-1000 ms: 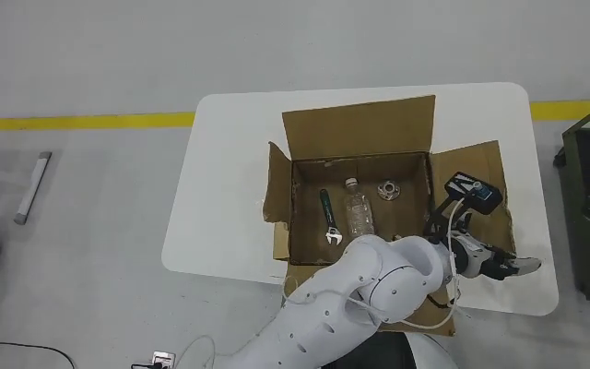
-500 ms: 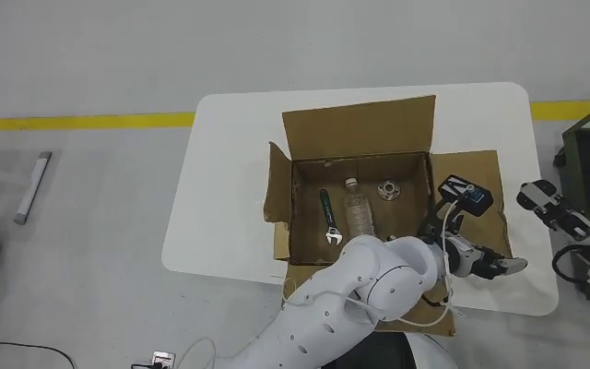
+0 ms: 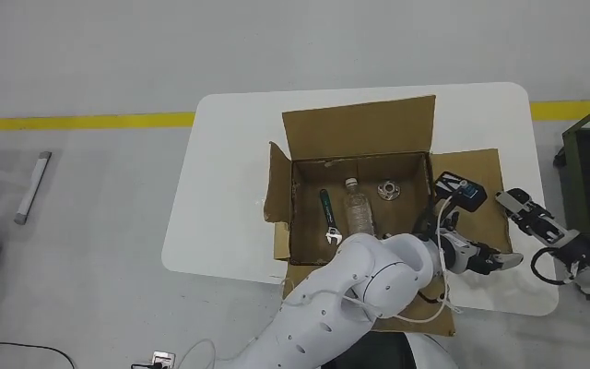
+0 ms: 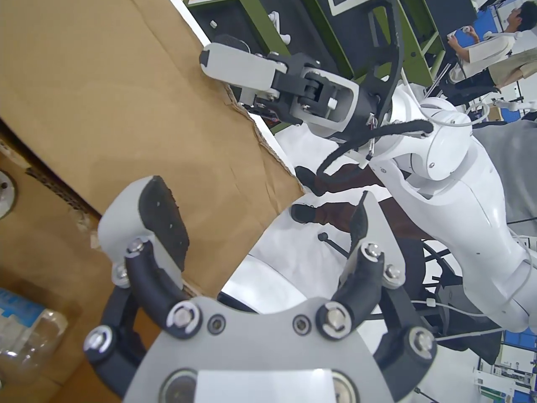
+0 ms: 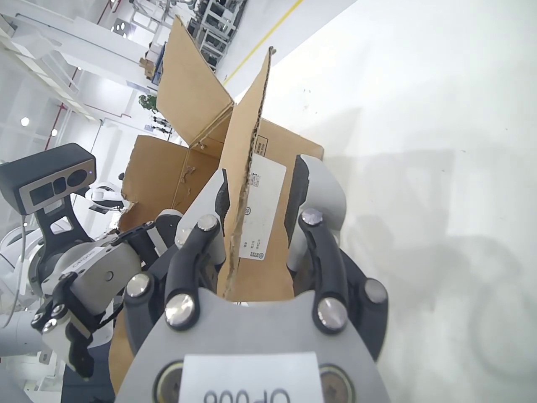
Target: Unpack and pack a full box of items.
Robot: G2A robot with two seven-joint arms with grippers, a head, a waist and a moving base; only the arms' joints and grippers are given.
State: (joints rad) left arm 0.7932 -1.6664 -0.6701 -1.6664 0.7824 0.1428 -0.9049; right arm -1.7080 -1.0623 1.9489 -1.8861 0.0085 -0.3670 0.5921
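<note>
The open box (image 3: 359, 129) sits on the surface (image 3: 230, 184), holding a wrench (image 3: 328, 220), a bottle (image 3: 358, 210) and a metal fitting (image 3: 388, 191). My right pincer (image 5: 262, 174), partly open, straddles its flap (image 3: 479, 175); my left pincer (image 4: 259, 194) gapes empty nearby.

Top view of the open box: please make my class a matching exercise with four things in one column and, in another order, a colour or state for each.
Things:
1. wrench
2. bottle
3. metal fitting
4. right claw

Descriptions:
A. clear plastic, lying on its side
B. open, astride the edge of the flap
C. green handle
D. small, round and grey

Pairs: 1-C, 2-A, 3-D, 4-B
</note>
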